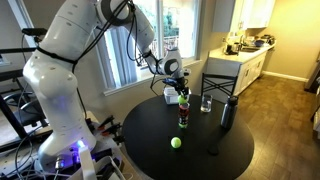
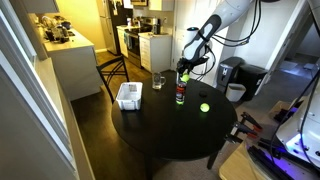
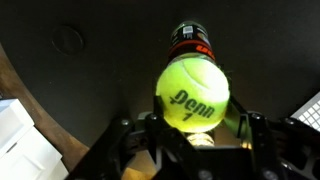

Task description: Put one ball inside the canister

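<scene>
- Gripper [image 3: 192,128], mine: fingers [image 3: 252,130] clamped on either side of item 2. In both exterior views it hangs over item 3 [image 1: 177,86] [image 2: 186,66].
- Small yellow-green felt tennis ball [image 3: 192,95], printed "Penn 1": in my grasp, clear of the table, close above the top of item 3. I cannot tell whether it sits squarely over the mouth.
- Canister, a narrow clear plastic tube with a red and dark lower part [image 1: 184,112] [image 2: 180,93] [image 3: 190,40]: upright on the round black table [image 1: 200,152] [image 2: 165,138].
- Second ball, identical [image 1: 176,142] [image 2: 205,107]: lying on the table, apart from the canister.
- Clear drinking glass [image 1: 206,103] [image 2: 158,80]: upright, near the canister.
- Tall dark bottle [image 1: 229,113]: upright, beyond the glass.
- White open basket [image 2: 128,96]: near the table's edge.
</scene>
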`<state>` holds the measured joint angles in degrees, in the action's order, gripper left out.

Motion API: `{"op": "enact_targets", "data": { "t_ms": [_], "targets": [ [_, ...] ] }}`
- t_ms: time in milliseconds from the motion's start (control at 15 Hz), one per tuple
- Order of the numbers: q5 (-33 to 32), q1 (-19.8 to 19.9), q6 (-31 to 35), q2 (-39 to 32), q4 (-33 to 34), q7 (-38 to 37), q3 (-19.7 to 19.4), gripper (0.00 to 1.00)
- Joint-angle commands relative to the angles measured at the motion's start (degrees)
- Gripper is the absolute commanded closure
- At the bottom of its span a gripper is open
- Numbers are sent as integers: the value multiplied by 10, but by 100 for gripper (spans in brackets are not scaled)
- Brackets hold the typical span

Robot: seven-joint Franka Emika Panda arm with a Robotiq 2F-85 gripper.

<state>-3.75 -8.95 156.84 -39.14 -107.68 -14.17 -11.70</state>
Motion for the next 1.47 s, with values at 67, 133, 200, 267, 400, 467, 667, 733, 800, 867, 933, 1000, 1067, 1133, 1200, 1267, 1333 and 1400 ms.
{"op": "enact_targets", "data": {
  "t_ms": [67,133,200,267,400,467,667,733,800,867,933,1000,1067,1133,1200,1267,1333,1400],
  "targets": [
    [-1,6,45,-16,2,-11,4,64],
    [0,6,47,-19,2,-10,4,64],
    [2,8,49,-25,3,-9,5,64],
    [2,8,52,-30,3,-8,5,64],
    [-7,-5,71,-43,3,-17,-13,64],
    [-6,-6,80,-49,3,-15,-14,64],
    [1,-7,110,-67,6,-12,-18,64],
    [4,-5,116,-72,7,-10,-17,64],
    [6,-4,121,-77,7,-8,-16,64],
    [9,-3,124,-80,8,-6,-13,64],
    [11,-2,127,-83,9,-6,-13,64],
    [15,-2,127,-85,10,-7,-11,14],
    [17,0,126,-87,11,-5,-9,13],
    [19,0,126,-89,13,-5,-8,9],
    [21,0,126,-89,15,-5,-8,2],
    [23,1,126,-90,16,-4,-6,1],
    [24,3,125,-89,17,-3,-4,0],
    [27,6,124,-87,17,-1,1,0]
  ]
}}
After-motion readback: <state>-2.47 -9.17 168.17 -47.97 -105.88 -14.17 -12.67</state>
